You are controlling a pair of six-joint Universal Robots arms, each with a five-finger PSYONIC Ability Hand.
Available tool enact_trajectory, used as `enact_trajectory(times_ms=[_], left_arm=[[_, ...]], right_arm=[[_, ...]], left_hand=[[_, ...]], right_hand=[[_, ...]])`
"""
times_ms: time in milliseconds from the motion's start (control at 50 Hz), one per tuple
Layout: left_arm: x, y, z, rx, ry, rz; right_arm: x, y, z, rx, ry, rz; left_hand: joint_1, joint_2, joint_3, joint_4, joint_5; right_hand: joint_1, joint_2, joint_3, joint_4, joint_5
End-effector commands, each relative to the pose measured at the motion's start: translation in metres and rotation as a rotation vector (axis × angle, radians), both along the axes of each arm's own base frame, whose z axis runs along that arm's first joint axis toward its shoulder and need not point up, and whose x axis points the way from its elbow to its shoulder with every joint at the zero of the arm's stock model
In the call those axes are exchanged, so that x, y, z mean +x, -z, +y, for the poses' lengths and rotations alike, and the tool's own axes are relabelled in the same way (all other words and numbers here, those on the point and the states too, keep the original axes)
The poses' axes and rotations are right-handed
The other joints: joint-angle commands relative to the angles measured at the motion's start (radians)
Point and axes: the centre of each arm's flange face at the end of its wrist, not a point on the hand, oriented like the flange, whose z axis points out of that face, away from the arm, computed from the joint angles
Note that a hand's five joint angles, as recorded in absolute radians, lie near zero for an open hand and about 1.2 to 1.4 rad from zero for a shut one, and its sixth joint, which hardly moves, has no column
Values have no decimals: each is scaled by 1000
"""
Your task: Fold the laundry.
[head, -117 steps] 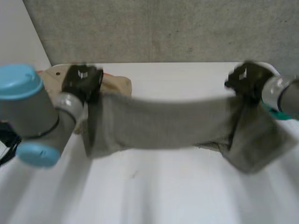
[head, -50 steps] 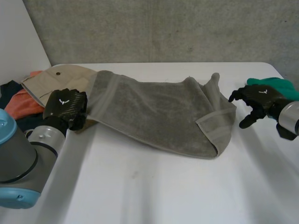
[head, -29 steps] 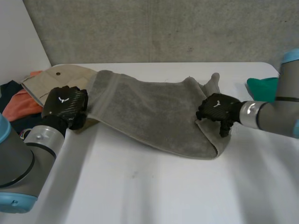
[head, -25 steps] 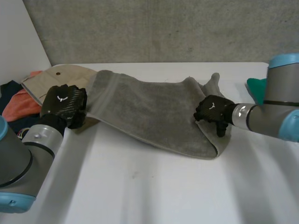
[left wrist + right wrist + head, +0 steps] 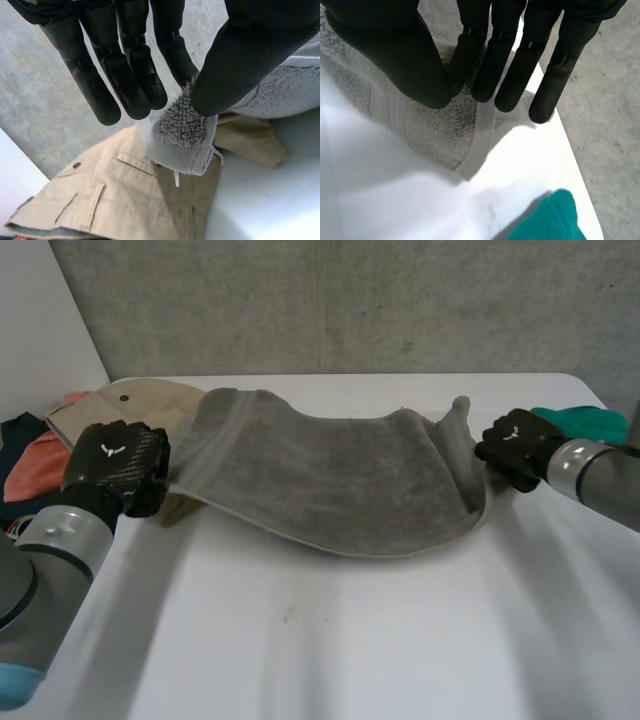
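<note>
Towel look: the towel (image 5: 330,480) is grey-olive terry with a looped pile, a flat woven band near its left end and a stitched hem. Its near edge lies in a shallow arc.
Towel place: spread on the white worktop (image 5: 330,640), toward the far side. Its left end overlaps a tan garment (image 5: 110,405), and its right end is near a green cloth (image 5: 585,422).
Towel axis: the long axis runs across the worktop from one hand to the other. The ends rise to the hands and the middle sags flat.
Left hand: the left hand (image 5: 115,465) grasps the towel's left corner, pinched between the thumb and the fingers (image 5: 145,85).
Right hand: the right hand (image 5: 515,445) has straight fingers (image 5: 510,75) closed against the thumb on the towel's right edge.
Beside the worktop: an orange garment (image 5: 35,460) lies left of the tan garment.
</note>
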Motion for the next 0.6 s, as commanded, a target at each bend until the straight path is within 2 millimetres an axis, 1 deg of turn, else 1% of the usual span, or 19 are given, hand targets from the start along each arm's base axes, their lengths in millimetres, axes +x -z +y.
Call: enact_trajectory(times_ms=[20,40,100,140,200,300,360,440,540,560,600], left_arm=[[-2,0,11,55,36,-18],[-4,1,11,54,40,-19],[-6,2,7,45,43,-26],[-7,7,3,58,35,-27],[-6,10,1,65,26,-29],[-3,13,-4,75,9,-31],[-3,15,-4,83,9,-31],[-3,17,-3,90,10,-33],[-2,17,-3,90,7,-33],[-2,17,-4,90,6,-33],[-1,16,-4,92,2,-33]], right_arm=[[3,1,6,16,-15,-26],[6,2,7,18,-19,-29],[13,11,7,39,-29,-30],[18,17,9,45,-47,-18],[21,22,10,47,-64,1],[22,33,14,61,-107,68],[25,39,16,64,-128,88],[34,51,18,67,-169,112],[43,60,14,55,-185,120],[43,60,13,54,-185,121],[45,59,9,40,-178,124]], left_hand=[[262,199,204,197,240],[262,199,204,197,240],[262,199,204,197,240],[262,199,204,197,240],[262,199,204,197,240],[262,199,204,197,240],[262,199,204,197,240],[262,199,204,197,240],[262,199,204,197,240],[262,199,204,197,240],[262,199,204,197,240]], right_hand=[[-380,-394,-397,-403,-389],[-439,-453,-456,-462,-448],[-454,-469,-472,-477,-464],[-480,-495,-498,-503,-490],[-519,-533,-536,-542,-528],[-662,-677,-680,-686,-672],[-665,-680,-683,-689,-675],[-666,-680,-683,-689,-675],[-663,-677,-680,-686,-672],[-634,-648,-651,-657,-643],[7,-8,-11,-16,-3]])
